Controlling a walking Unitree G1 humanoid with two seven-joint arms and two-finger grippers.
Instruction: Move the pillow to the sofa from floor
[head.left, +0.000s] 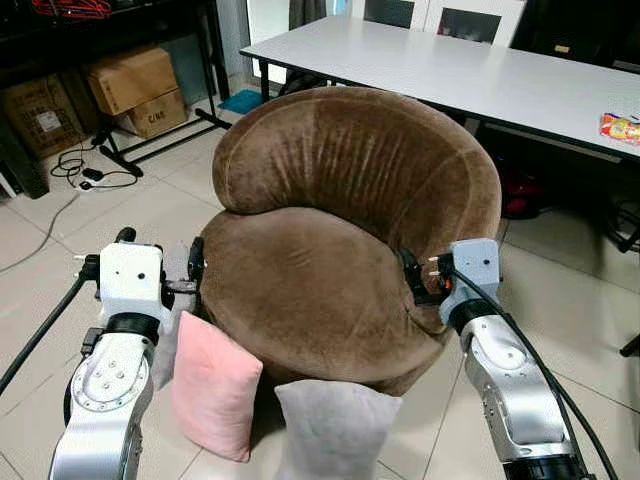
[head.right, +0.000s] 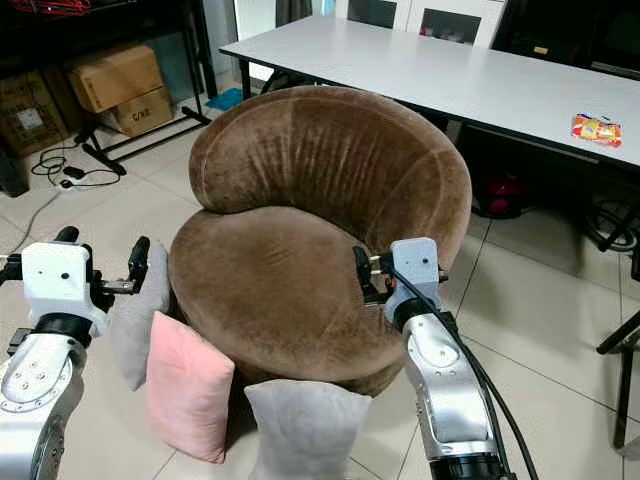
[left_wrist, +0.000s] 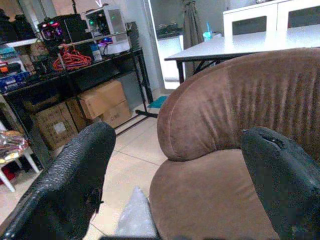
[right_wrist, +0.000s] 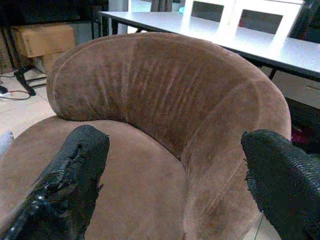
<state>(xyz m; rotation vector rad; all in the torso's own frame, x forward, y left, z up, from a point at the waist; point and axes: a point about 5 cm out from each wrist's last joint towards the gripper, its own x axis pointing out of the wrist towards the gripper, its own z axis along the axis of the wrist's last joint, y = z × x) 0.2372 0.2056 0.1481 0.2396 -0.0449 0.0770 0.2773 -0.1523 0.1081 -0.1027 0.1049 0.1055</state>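
**Both grippers raised at a brown sofa, pillows on the floor**

Left gripper (head.right: 103, 268): raised at the left edge of the seat, fingers (left_wrist: 70, 185) spread wide apart, nothing held between them. Just beside the sofa's left flank, above a grey pillow (head.right: 137, 318) wedged between sofa and arm.

Right gripper (head.left: 412, 276): raised at the right edge of the seat, fingers (right_wrist: 67, 182) likewise parted wide and holding nothing. Black finger base close against the sofa's right side where seat meets backrest.

Sofa (head.left: 330, 250): round, brown velvet, low curved backrest wrapping round the seat. Seat bare. Placed between the two silver arms.

Pink pillow (head.left: 212, 385): on the tiled floor, standing on edge, leaning against the front left of the sofa base. Just beside the left arm.

Second grey pillow (head.left: 335, 428): on the floor at the front of the sofa, upright against the base, just right of the pink one, partly cut off by the lower edge of the view.

Floor (head.left: 70, 300): pale tiles, black cable and plug lying at far left.

White table (head.left: 470, 65): long, behind the sofa, with a small bright packet (head.left: 622, 127) near its right end.

Cardboard boxes (head.left: 140, 90): stacked under a black shelf rack (left_wrist: 95, 70) at back left; rack carrying electronics and red cable.
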